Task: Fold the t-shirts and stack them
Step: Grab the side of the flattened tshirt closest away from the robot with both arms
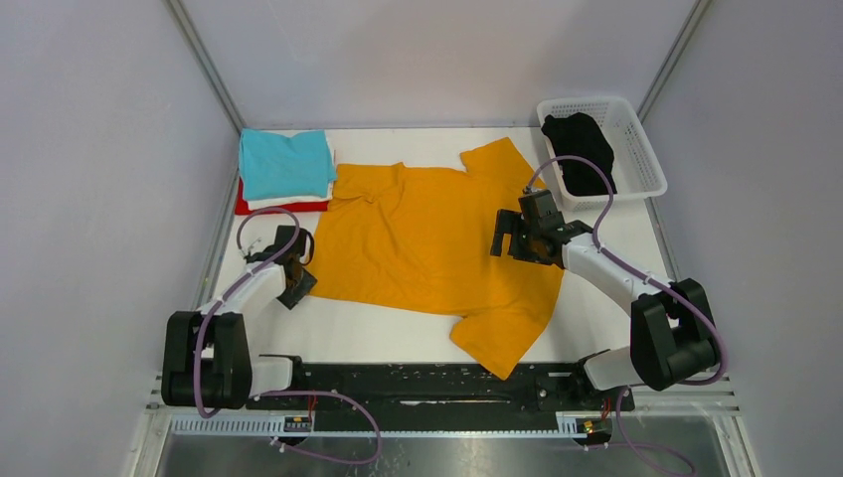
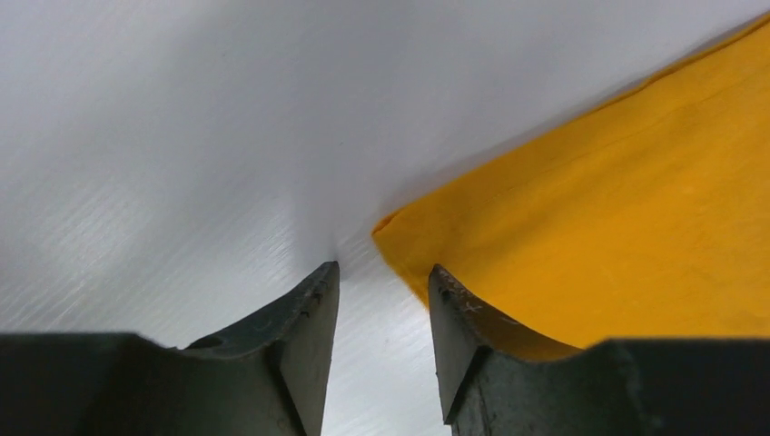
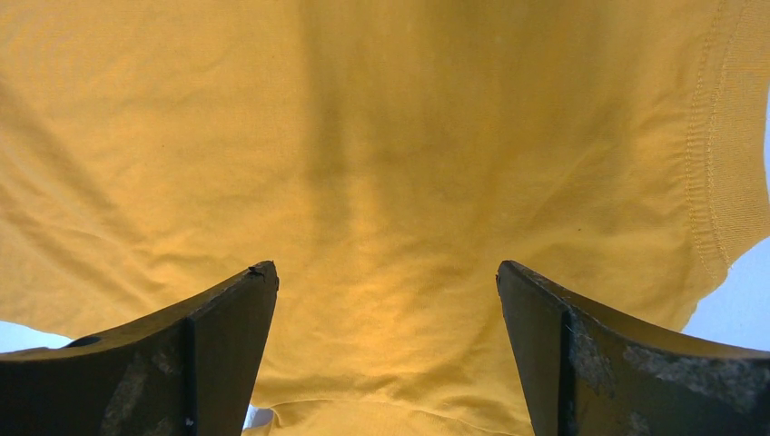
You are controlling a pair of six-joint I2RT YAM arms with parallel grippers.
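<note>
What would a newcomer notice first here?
The large mustard-orange t-shirt spread flat mid-table, the left gripper at its left corner, the right gripper over its right side. Back left, a folded stack topped by the teal t-shirt; back right, the black t-shirt in a white basket.

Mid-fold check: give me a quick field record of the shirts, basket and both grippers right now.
orange t-shirt: spread flat at table centre, unfolded
folded pile: teal t-shirt on top, red t-shirt at bottom, far left
black t-shirt: crumpled in basket, far right
left gripper: jaws narrowly apart at orange t-shirt's near-left corner
right gripper: jaws wide open above orange t-shirt's right side
</note>
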